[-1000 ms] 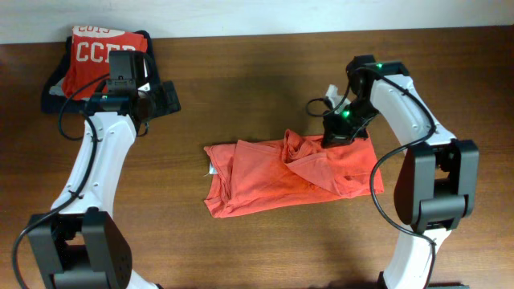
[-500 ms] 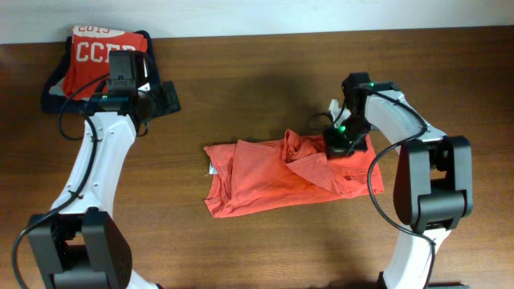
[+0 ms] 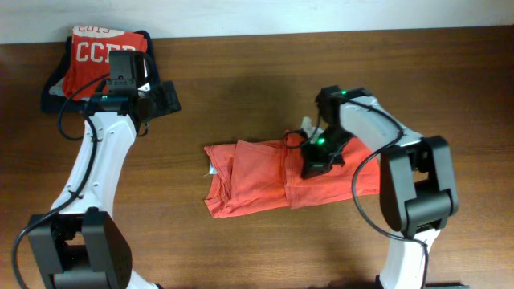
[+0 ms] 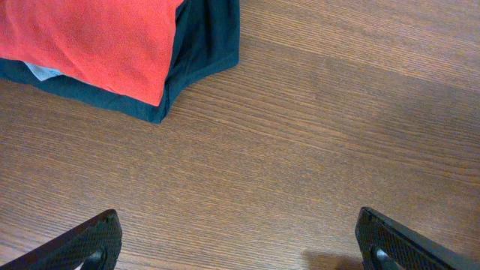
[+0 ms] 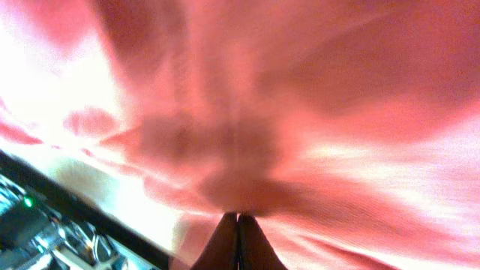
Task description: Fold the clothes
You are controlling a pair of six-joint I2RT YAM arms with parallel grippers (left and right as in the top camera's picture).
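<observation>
The clothes, an orange-red T-shirt (image 3: 249,183), lie crumpled at the table's middle, a white tag (image 3: 211,168) showing at the left edge. My right gripper (image 3: 310,164) is down on the shirt's right part with its jaws shut and empty, pressing on the cloth. In the right wrist view the red fabric (image 5: 315,105) fills the picture, stretched ahead of the closed gripper (image 5: 238,225). My left gripper (image 3: 165,98) hovers far off at the back left, open and empty over bare wood (image 4: 240,244).
A folded red shirt lettered in white (image 3: 100,50) lies on a dark navy folded garment (image 3: 55,90) in the back left corner, just beyond the left gripper; both show in the left wrist view (image 4: 90,37), (image 4: 206,45). A wall runs along the table's far edge.
The right gripper moved left and toward the front, smoothing the shirt's turned-back flap out flat; the shirt still spans about the same width. The left arm has stayed still.
</observation>
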